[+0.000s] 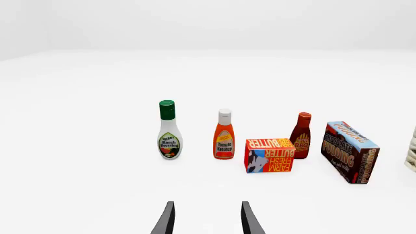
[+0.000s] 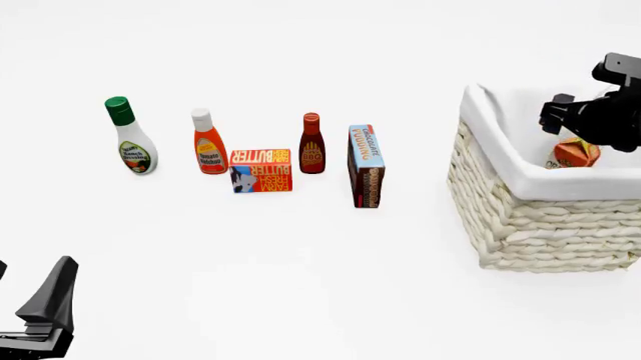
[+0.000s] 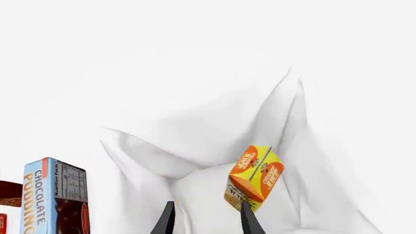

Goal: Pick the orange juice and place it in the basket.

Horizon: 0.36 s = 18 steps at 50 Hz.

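Note:
The orange juice (image 2: 574,154) is an orange and yellow gable-top carton lying inside the basket (image 2: 531,225), a large cream wicker basket with white cloth lining at the right. Only the carton's top shows over the rim. My right gripper (image 2: 561,124) hovers over the basket just above the carton, open and empty. In the right wrist view the carton (image 3: 255,178) sits tilted on the lining (image 3: 195,131), beside one fingertip of the right gripper (image 3: 206,222), not between the fingers. My left gripper (image 2: 30,289) is open and empty at the near left, also shown in its wrist view (image 1: 206,222).
A row of groceries stands left of the basket: ranch dressing bottle (image 2: 130,139), ketchup bottle (image 2: 209,144), butter box (image 2: 261,170), dark sauce bottle (image 2: 311,146) and chocolate pudding box (image 2: 365,166).

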Motion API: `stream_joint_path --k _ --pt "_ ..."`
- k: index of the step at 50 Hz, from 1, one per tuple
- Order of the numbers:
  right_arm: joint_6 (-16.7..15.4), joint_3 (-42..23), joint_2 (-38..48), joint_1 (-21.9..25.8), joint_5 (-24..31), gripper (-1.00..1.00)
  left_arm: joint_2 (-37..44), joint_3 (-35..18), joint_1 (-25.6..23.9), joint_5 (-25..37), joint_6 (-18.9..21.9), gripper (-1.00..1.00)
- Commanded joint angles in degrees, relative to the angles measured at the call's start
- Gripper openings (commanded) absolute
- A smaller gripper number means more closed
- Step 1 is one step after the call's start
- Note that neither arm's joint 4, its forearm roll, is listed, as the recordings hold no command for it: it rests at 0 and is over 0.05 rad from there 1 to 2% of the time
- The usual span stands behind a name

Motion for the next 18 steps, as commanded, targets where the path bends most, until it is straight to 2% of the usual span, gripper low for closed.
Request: stream_joint_path --k 1,18 --pt "-0.2 0.3 -1.5 -0.1 0.1 1.0 0.0 0.0 0.0 0.0 0.0 1.0" --pt "-4.2 2.2 -9.1 -0.3 3.1 1.0 0.0 0.0 0.0 0.0 0.0 1.0"
